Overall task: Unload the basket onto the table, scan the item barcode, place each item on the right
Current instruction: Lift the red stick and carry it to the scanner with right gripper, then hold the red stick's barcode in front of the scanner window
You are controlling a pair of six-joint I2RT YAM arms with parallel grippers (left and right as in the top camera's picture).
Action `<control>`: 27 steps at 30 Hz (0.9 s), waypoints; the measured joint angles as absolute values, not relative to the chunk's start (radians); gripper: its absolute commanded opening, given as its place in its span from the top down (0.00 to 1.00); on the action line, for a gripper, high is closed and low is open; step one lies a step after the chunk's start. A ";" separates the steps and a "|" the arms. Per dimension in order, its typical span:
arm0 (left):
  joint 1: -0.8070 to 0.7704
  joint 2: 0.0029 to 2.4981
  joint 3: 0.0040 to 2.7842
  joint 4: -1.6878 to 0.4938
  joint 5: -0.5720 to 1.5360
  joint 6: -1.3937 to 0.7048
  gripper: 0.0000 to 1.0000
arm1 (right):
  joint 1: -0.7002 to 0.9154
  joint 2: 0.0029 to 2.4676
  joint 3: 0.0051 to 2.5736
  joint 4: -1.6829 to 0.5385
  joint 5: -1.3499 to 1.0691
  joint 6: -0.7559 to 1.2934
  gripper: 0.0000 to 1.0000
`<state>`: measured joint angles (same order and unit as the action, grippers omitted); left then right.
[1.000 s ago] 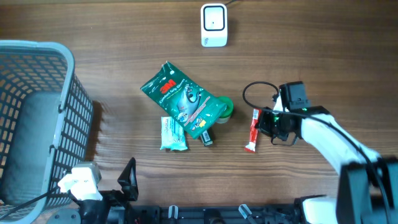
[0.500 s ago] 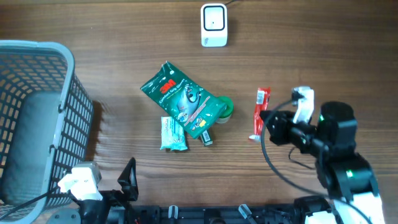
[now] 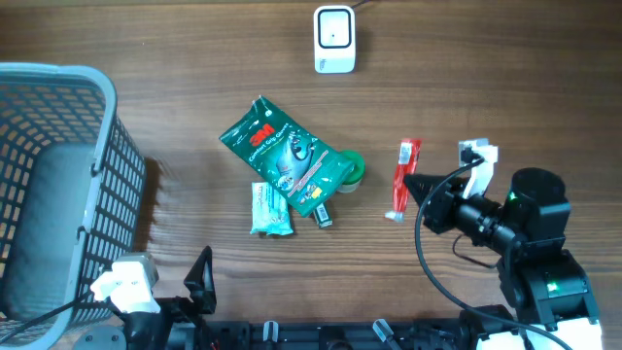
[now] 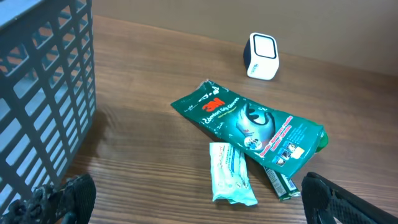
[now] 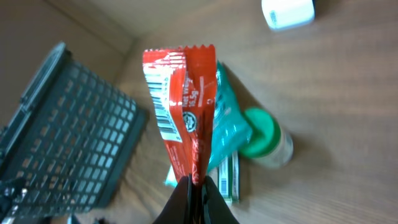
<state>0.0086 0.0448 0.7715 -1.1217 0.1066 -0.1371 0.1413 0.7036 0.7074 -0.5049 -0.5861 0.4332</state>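
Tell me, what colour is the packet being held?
The packet is red with a white barcode strip, clearest in the right wrist view.

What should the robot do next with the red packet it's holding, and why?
Probably carry the red packet toward the white scanner, barcode side facing it. The right jaws pinch the packet's middle and its barcode shows, but the scanner stands well away from it.

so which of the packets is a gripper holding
The red packet, pinched in the right gripper; the green 3M pouch and pale packet lie on the table.
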 measured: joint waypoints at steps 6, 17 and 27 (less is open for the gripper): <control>0.009 0.045 0.771 -1.123 0.107 -0.137 0.00 | 0.141 0.812 0.708 -0.272 -0.381 0.440 0.95; 0.009 0.045 0.771 -1.124 0.107 -0.137 0.00 | 0.302 1.469 1.083 -0.060 0.267 0.213 0.96; 0.009 0.047 0.771 -1.123 0.107 -0.137 0.00 | 0.456 1.955 1.226 0.500 0.556 -0.378 0.96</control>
